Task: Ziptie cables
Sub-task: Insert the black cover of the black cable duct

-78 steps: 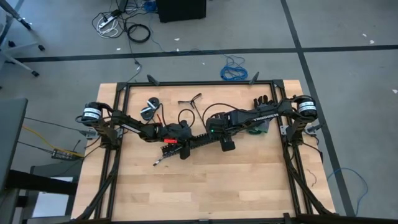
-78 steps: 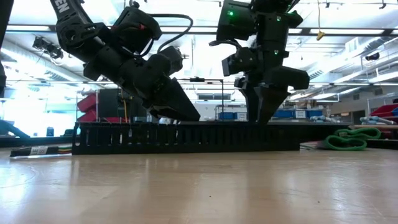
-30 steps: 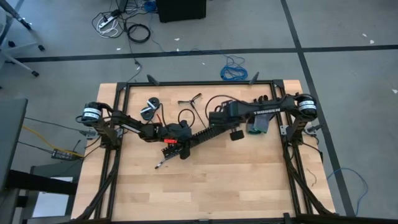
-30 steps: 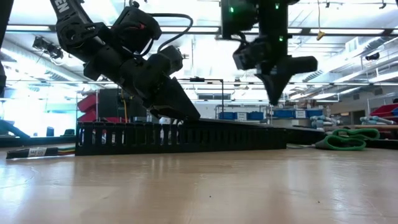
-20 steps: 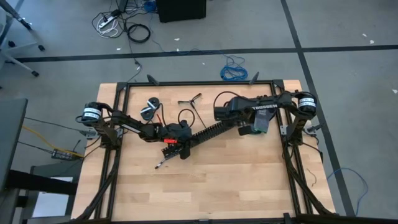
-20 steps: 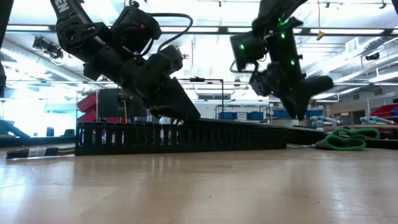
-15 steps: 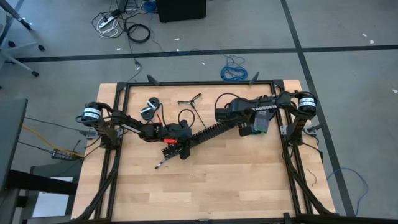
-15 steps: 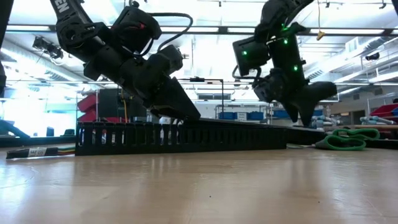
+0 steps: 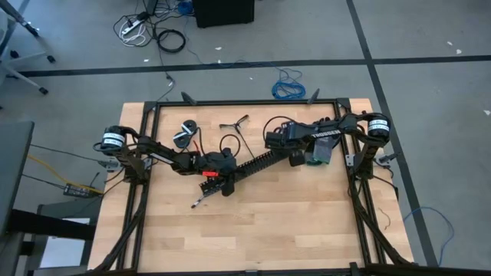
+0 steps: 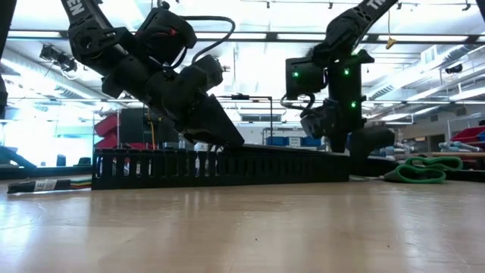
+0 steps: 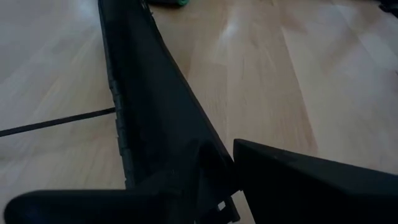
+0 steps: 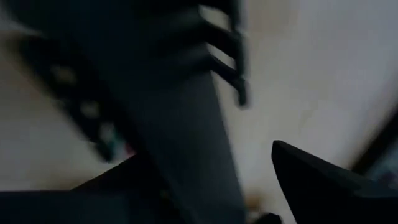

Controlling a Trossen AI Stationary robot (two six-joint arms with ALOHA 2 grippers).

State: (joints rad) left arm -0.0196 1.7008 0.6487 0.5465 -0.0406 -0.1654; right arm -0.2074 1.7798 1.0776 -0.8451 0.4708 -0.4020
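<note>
Fingers [image 12: 323, 180] of the right gripper [image 9: 295, 158] are standing apart, straddling the far end of the long black slotted plastic cable duct [image 9: 257, 162] without clamping it. The left gripper [image 9: 224, 178] is sitting on the duct's other end; its fingers [image 11: 311, 180] look clamped on the duct wall.

The bundle of thin grey and brownish cables [image 10: 45, 184] is lying flat on the wooden table [image 9: 253, 222], just beside the duct end nearest the left gripper, untied.

Step in hand, as judged: the right gripper is taking hold of the duct. To do it well, it should be closing squarely on the duct wall, with a finger on each side, while the left grip is holding the duct steady.

Count:
- Duct: one.
- Cable bundle: one.
- Thin black plastic ziptie [image 11: 56, 121]: one visible, running across the wood to the duct.
- Grippers: two.
</note>
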